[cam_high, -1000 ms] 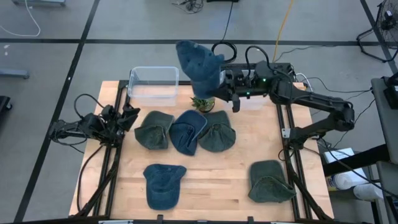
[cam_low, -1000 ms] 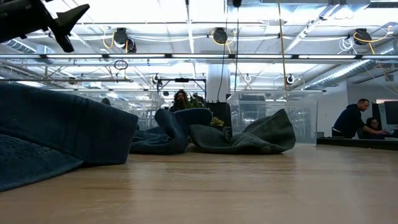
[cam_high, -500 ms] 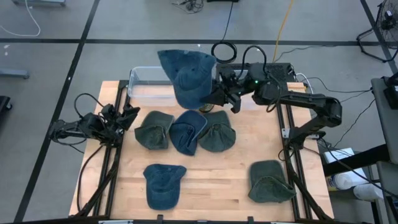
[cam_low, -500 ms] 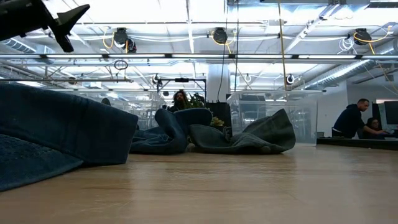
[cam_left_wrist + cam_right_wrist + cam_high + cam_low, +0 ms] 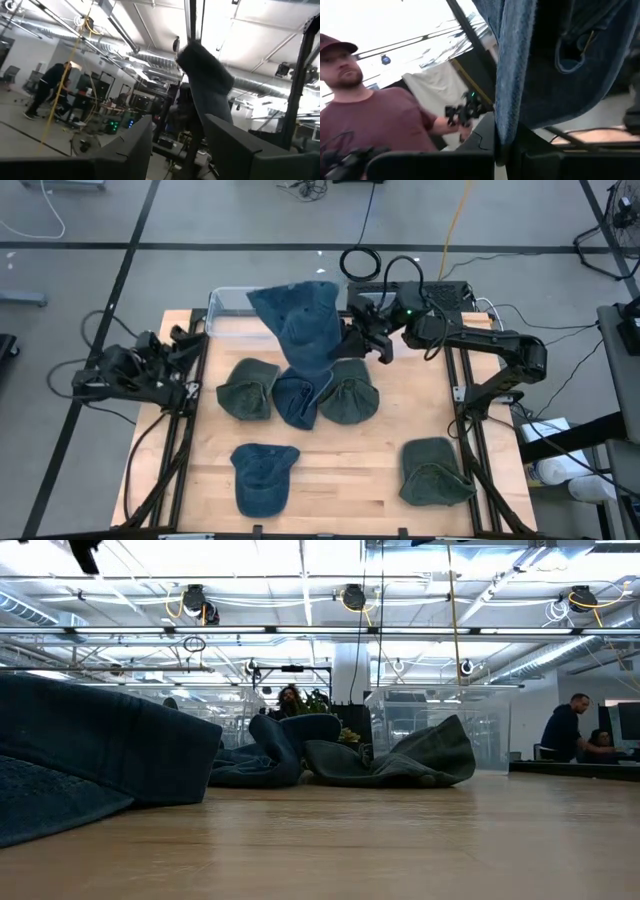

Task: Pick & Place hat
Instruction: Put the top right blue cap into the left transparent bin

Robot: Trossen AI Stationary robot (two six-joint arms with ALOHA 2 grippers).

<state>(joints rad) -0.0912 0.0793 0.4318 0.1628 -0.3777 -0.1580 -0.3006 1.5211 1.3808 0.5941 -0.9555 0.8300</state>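
A blue denim hat (image 5: 300,325) is up in the air over the far middle of the table, held by my right gripper (image 5: 352,340), which is shut on it. In the right wrist view the hat's cloth (image 5: 540,60) fills most of the right half of the picture above the fingers. It hides part of the clear bin (image 5: 232,308) at the far left. My left gripper (image 5: 190,338) is open at the table's left edge, tipped upward and touching nothing. Its wrist view looks across at the lifted hat (image 5: 205,85). My right gripper pinches the hat's edge (image 5: 501,131) between its two fingers, reaching in about level from the table's right side. The hat is lifted clear of the table and spreads out from the fingers toward the table's left, above the bin and the middle hats.
Several other hats lie on the table: a green one (image 5: 247,390), a blue one (image 5: 298,402) and a green one (image 5: 350,398) in a middle row, plus a blue cap (image 5: 262,477) and a green hat (image 5: 435,472) near the front. A person in a maroon shirt (image 5: 375,125) stands beyond the table.
My right gripper has carried the hat toward the table's left and slightly nearer. The hat has turned and now overlaps the bin and the middle hats. My left gripper has tipped upward and drawn back toward the table's left edge, rising out of the low view.
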